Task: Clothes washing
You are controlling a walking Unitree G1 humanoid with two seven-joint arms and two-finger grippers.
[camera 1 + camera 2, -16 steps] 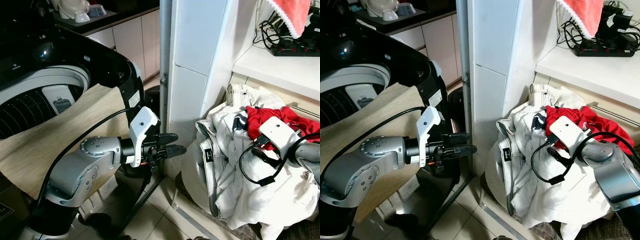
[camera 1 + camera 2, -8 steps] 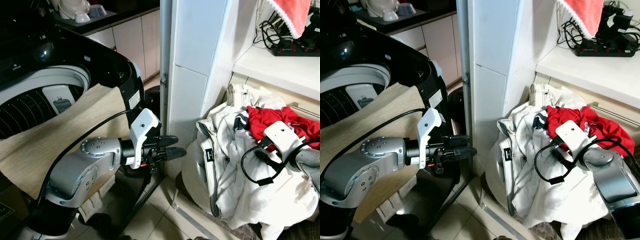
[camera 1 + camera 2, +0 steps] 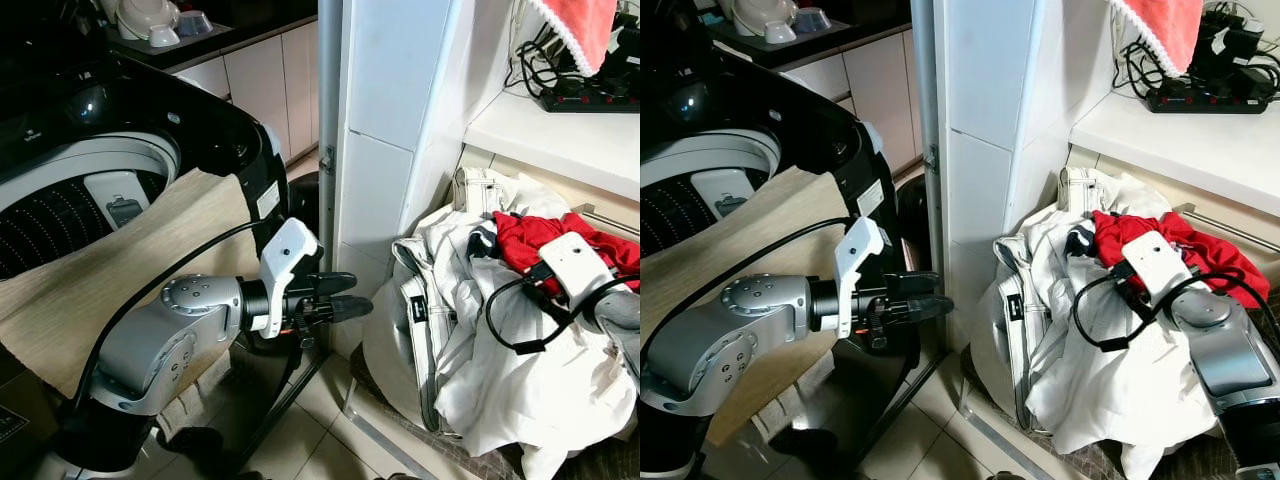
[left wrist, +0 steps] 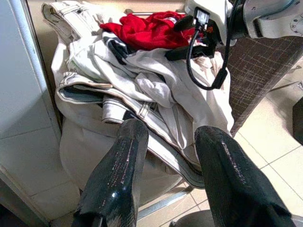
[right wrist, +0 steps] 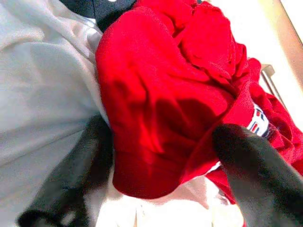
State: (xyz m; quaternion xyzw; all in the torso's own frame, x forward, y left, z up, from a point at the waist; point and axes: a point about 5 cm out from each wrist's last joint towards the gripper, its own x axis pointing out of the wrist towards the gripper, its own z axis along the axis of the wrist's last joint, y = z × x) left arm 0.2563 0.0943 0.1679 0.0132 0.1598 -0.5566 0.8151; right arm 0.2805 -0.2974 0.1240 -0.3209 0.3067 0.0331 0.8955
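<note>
To the far left of my left gripper [image 3: 352, 298], the washing machine [image 3: 205, 120] is standing open, its glossy black rim curving round a ribbed metal drum [image 3: 60, 215]; a coarse beige cloth [image 3: 130, 260] is draping flat over its front edge. My left gripper is hanging in free air just beyond that cloth, its two smooth black fingers [image 4: 118, 175] parted a moderate way with nothing between them, and it is pointing across toward the laundry. A white tiled pillar [image 3: 385, 150] with a metal corner strip is rising just behind the fingertips, leaving a narrow lane of tiled floor [image 3: 320, 420] beneath them.

Further right, a heap of crumpled white garments [image 3: 470, 350], thick and stitched at the seams, is lying on a brown woven surface [image 4: 90, 151] and spilling over its edge. A soft, folded red garment [image 5: 161, 99] is lying on top of the heap, directly under my right gripper [image 5: 163, 156]. My right gripper's fingers [image 5: 255, 170] are spread wide, one on each side of a bunched fold of the red cloth and pressing into it, not closed. Above the gripper, a white shelf [image 3: 560, 135] is carrying a black power strip [image 3: 590, 98], and a coral cloth [image 3: 580, 25] is hanging over it.
</note>
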